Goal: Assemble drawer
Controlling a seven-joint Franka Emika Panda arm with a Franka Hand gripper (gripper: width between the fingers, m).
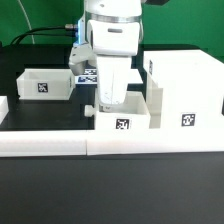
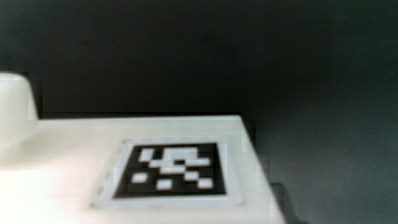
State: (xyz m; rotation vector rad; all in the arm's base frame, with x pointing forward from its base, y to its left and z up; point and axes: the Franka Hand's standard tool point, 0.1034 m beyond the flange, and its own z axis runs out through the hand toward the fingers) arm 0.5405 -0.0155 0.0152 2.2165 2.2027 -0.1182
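The big white cabinet shell [image 1: 185, 90] stands at the exterior view's right, with a tag on its front. One small open-topped tray [image 1: 124, 120] sits against the shell's left side, tag facing front. The second tray [image 1: 45, 84] lies apart at the exterior view's left. My gripper [image 1: 107, 101] reaches straight down at the middle tray's back left wall. Its fingertips are hidden there, so I cannot tell whether it grips. The wrist view shows a white face with a black-and-white tag [image 2: 175, 168] very close, with no fingers in the picture.
Long low white border bars [image 1: 60, 143] run along the front, just before the middle tray. The marker board [image 1: 84, 73] lies behind the arm. A black cable [image 1: 45, 35] runs at the back left. A white rounded shape [image 2: 13, 112] shows at the wrist view's edge.
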